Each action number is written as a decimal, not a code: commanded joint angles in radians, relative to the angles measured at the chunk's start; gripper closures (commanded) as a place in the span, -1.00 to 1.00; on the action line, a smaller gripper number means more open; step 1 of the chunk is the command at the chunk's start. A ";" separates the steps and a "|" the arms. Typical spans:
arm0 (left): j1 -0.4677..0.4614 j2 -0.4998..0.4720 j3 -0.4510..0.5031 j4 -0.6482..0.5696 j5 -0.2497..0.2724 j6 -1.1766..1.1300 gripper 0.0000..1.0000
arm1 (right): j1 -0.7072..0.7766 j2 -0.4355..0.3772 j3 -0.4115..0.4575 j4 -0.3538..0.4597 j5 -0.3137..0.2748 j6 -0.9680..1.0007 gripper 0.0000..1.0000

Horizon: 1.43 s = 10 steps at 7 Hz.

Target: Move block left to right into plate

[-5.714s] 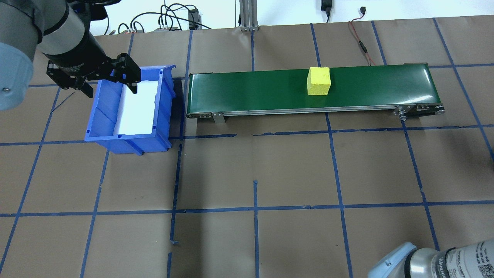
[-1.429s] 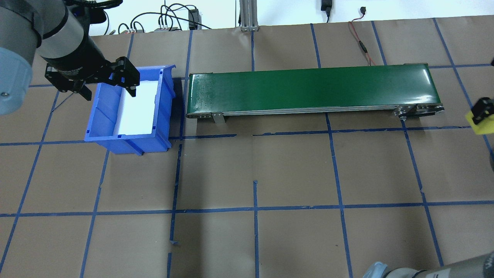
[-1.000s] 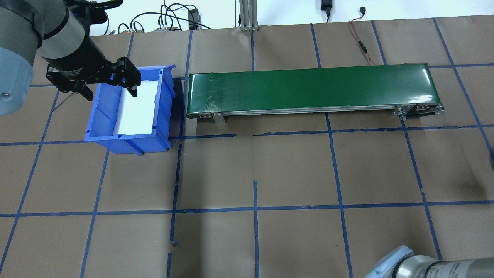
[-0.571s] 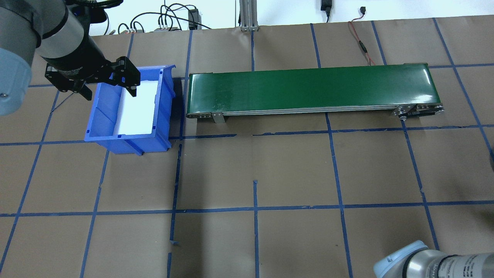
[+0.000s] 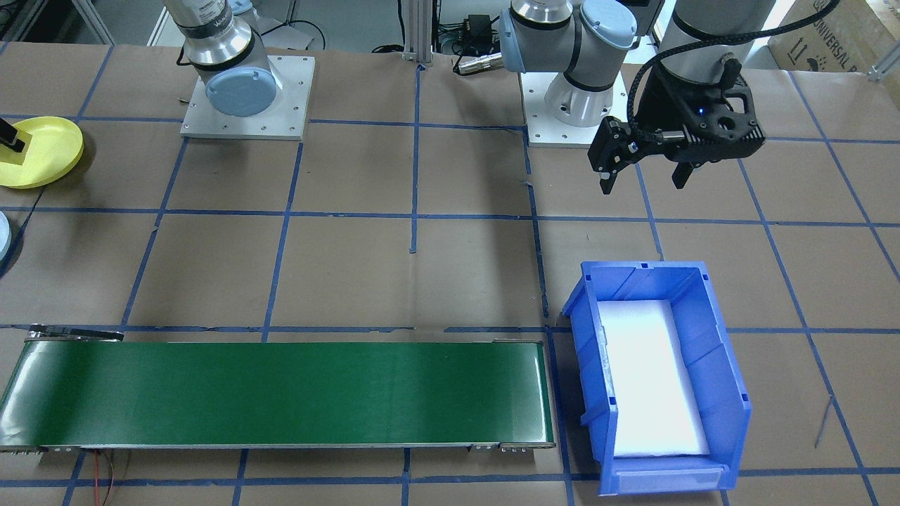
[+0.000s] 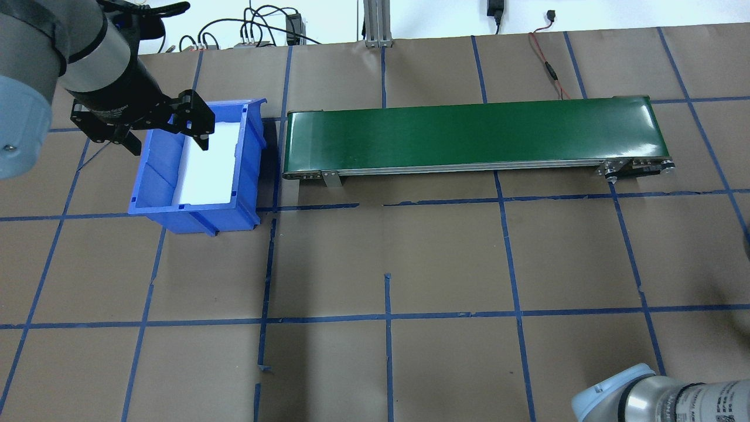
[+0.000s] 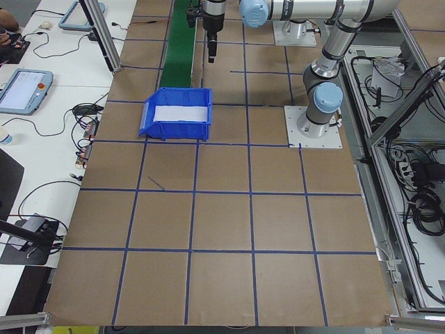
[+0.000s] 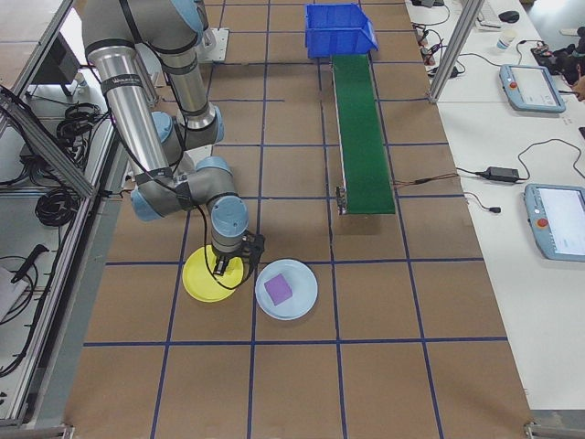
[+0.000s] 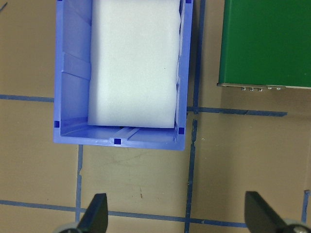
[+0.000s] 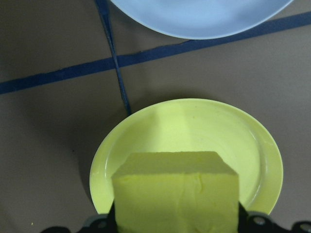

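The left gripper [image 6: 167, 130] hangs over the tabletop beside the blue bin [image 6: 153, 176], its jaws spread wide and holding nothing; in the left wrist view both fingertips [image 9: 95, 214] show at the bottom of the picture, well apart, with bare brown tabletop [image 6: 387, 258] between them. The bin sits toward the far-left part of the tabletop and is lined with a white foam pad [image 9: 133, 63]. Just beside the bin's right wall begins the green conveyor belt [image 6: 474, 136], which runs along the far side toward the right edge — its surface carries nothing.

At the right end of the tabletop, seen from the right-side camera, the right gripper [image 8: 226, 268] points down over the yellow plate [image 8: 199, 283]. The right wrist view shows its jaws clamped on the yellow block [image 10: 177, 191], which is held directly above the plate's inner surface; whether the block touches the plate cannot be told. Just beside the yellow plate lies a pale blue plate [image 8: 299, 297] with a purple block [image 8: 279, 289] resting on it — the two plates' rims are very close.
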 commanded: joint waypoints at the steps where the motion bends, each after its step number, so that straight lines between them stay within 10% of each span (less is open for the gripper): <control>1: -0.001 0.003 -0.002 -0.004 0.003 0.000 -1.00 | 0.013 -0.002 -0.003 0.001 -0.019 0.046 -1.00; 3: -0.004 -0.006 0.000 0.003 -0.001 0.000 -1.00 | 0.151 -0.014 -0.021 0.018 -0.019 0.231 -1.00; 6: -0.004 -0.012 -0.006 -0.005 -0.003 0.002 -1.00 | 0.574 -0.036 -0.199 0.324 -0.019 0.507 -1.00; 10: -0.006 0.004 -0.007 -0.040 0.002 0.008 -1.00 | 1.003 -0.131 -0.274 0.414 0.062 0.865 -1.00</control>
